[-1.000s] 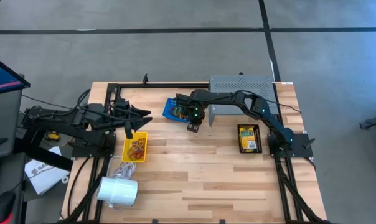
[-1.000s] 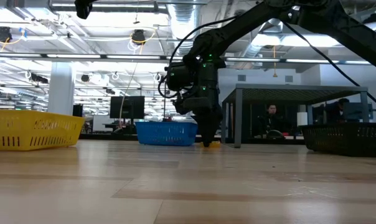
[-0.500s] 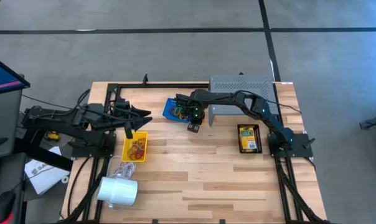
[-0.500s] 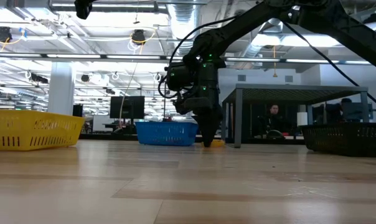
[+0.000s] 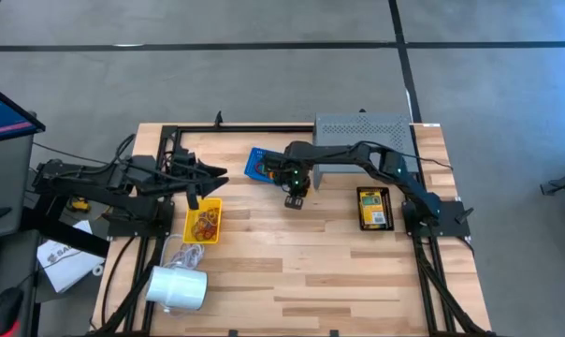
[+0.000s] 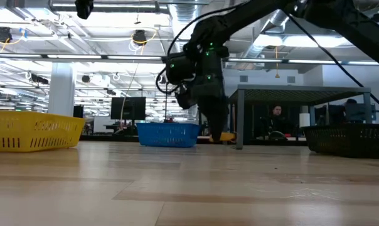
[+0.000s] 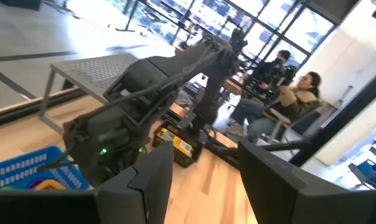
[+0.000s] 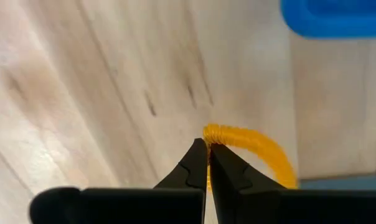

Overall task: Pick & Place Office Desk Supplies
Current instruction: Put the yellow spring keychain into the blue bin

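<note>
Right gripper jaws pinched on orange rubber band near blue basket edge; left jaws apart, empty.

A: Where is the orange rubber band?
B: Pinched at one end between closed dark fingertips, its ribbed loop curving out over the wood beside a blue basket.

A: And the other bands?
B: A heap of rubber bands lies in the yellow basket. A yellow-green crayon box lies flat, well apart.
</note>
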